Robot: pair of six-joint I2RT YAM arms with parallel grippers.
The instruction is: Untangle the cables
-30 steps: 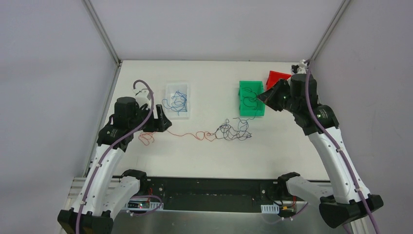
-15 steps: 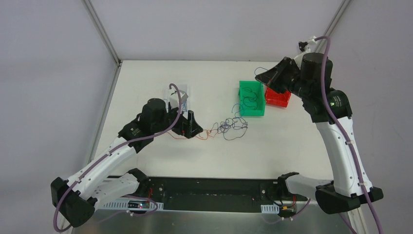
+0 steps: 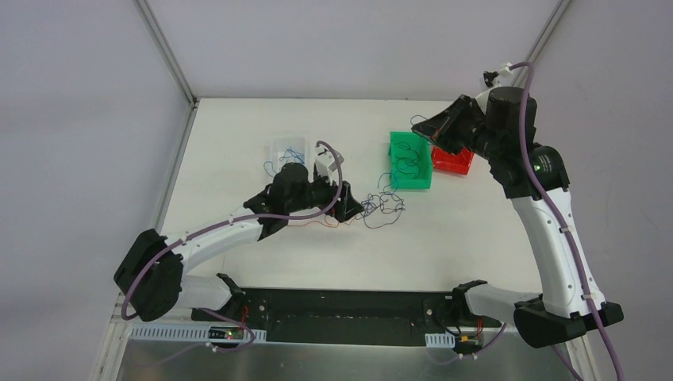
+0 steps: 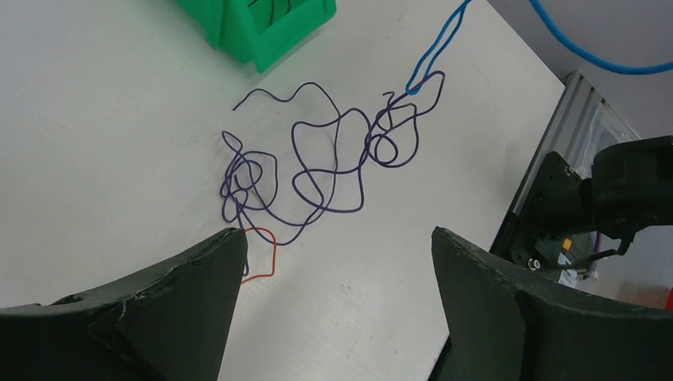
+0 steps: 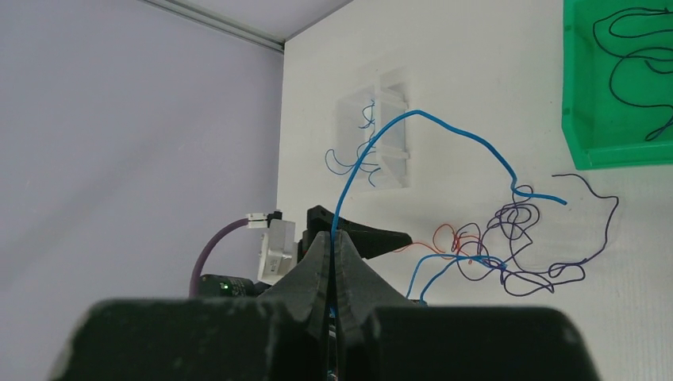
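A tangle of thin dark purple cables point(image 3: 385, 208) lies on the white table in front of the green bin; it also shows in the left wrist view point(image 4: 317, 167). A red cable point(image 4: 266, 254) runs out of it beside my left finger. My left gripper point(image 3: 353, 208) point(image 4: 337, 232) is open and well above the table just left of the tangle, holding nothing. My right gripper point(image 3: 419, 125) point(image 5: 334, 236) is raised above the green bin and shut on a blue cable point(image 5: 444, 131) that arcs down into the tangle point(image 5: 516, 246).
A green bin point(image 3: 410, 161) holding dark cables stands right of centre, with a red bin point(image 3: 452, 161) beside it. A clear tray point(image 3: 287, 151) with blue cables sits behind my left arm. Metal frame posts stand at the back corners.
My left arm has reached right along the red cable to the tangle. My right gripper has risen from the green bin, drawing the blue cable up.
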